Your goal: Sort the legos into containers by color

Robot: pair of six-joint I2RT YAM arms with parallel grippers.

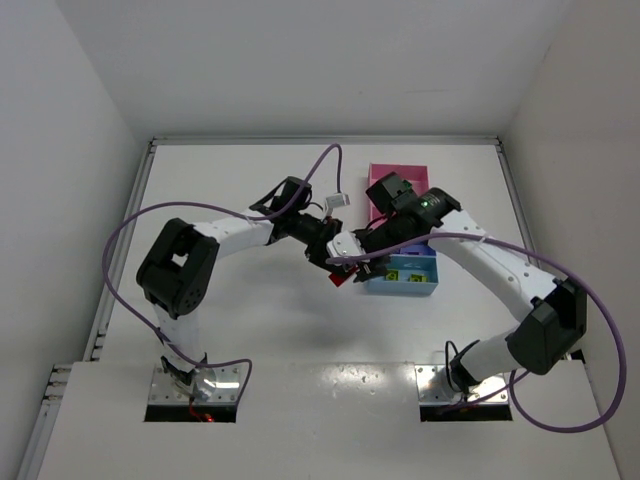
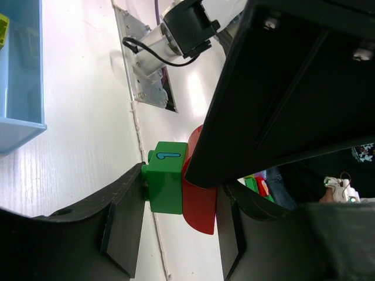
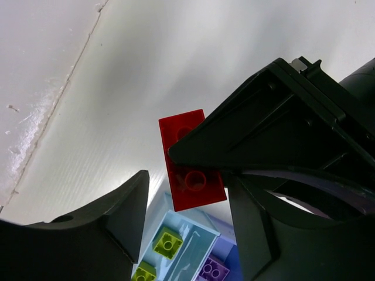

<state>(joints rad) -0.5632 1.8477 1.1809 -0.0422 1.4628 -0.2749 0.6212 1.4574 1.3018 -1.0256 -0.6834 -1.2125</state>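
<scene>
1. Left hand (image 2: 179,225) is closed on the green-and-red lego pair (image 2: 167,184), mid-frame, beside the tray (image 1: 405,290)
2. Right hand (image 3: 190,202), half open around the red half (image 3: 188,158), may pull crookedly; both could drop on the desk (image 1: 250,335)

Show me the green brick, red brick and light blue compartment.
green brick (image 2: 167,178): left wrist view, middle of its marked face.
red brick (image 3: 193,184): right wrist view, lower half of its face.
light blue compartment (image 2: 20,133): left wrist view, its outer wall.
</scene>
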